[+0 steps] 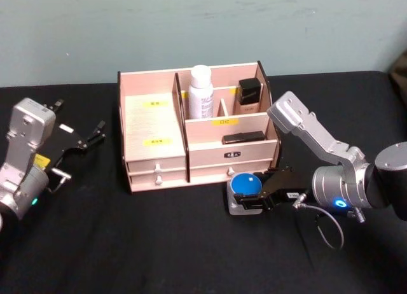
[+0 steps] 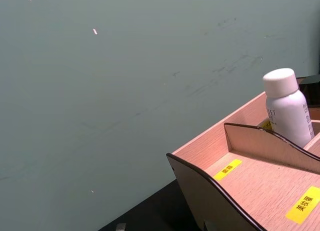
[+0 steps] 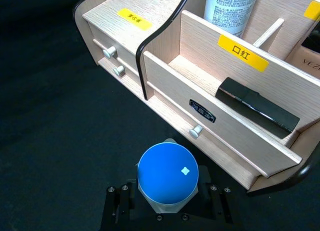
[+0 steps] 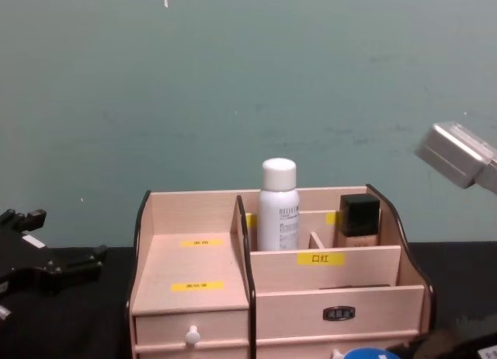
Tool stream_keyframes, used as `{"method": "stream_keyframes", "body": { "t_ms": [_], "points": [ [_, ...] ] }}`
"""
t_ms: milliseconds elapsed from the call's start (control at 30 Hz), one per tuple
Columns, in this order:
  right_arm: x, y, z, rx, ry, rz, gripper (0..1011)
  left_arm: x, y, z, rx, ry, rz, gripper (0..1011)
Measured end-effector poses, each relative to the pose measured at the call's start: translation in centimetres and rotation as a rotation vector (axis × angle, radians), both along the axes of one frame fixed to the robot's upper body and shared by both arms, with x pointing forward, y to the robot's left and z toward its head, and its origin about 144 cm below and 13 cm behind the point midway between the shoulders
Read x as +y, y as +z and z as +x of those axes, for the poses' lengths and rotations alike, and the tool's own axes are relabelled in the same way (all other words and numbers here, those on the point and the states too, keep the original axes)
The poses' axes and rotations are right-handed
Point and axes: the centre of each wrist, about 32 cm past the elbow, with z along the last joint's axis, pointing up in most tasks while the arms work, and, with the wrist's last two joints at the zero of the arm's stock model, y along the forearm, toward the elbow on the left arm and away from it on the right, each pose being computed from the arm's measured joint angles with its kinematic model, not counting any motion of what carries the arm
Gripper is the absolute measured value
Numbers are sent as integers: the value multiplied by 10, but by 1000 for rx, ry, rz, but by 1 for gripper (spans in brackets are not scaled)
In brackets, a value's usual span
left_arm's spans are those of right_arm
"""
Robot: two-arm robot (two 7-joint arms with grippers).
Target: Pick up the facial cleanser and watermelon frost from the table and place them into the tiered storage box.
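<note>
The tiered storage box [image 1: 152, 125] stands mid-table, a light wooden organiser with yellow labels and white-knobbed drawers. A white bottle with a white cap, the facial cleanser [image 1: 201, 93], stands upright in its rear middle compartment, also seen in the chest view [image 4: 278, 207]. Just in front of the box's right drawer is a small grey container with a round blue lid, the watermelon frost [image 1: 244, 186]. My right gripper [image 1: 245, 198] is shut on its sides; the right wrist view shows the lid [image 3: 167, 173] between the black fingers [image 3: 116, 211]. My left gripper [image 1: 82, 138] rests open at the far left, holding nothing.
A black-capped cosmetic bottle [image 1: 249, 91] stands in the box's rear right compartment, and a flat black item [image 1: 243, 137] lies in the front right tier. The table is covered in black cloth [image 1: 159, 243]. A grey-green wall [image 4: 233, 79] rises behind.
</note>
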Motion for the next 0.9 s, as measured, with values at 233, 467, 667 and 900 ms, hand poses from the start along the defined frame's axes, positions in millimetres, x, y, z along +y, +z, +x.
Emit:
{"method": "stream_keyframes", "body": {
  "t_ms": [233, 467, 667, 900],
  "points": [
    [0, 0, 0, 0, 0, 1, 722, 0, 0, 0, 0, 0, 0, 1010],
    [-1, 1, -1, -2, 16, 13, 722, 0, 0, 0, 0, 0, 0, 1010],
    [1, 13, -3, -31, 50, 34, 722, 0, 0, 0, 0, 0, 0, 1010],
    [11, 33, -6, -71, 107, 60, 722, 0, 0, 0, 0, 0, 0, 1010]
  ]
}}
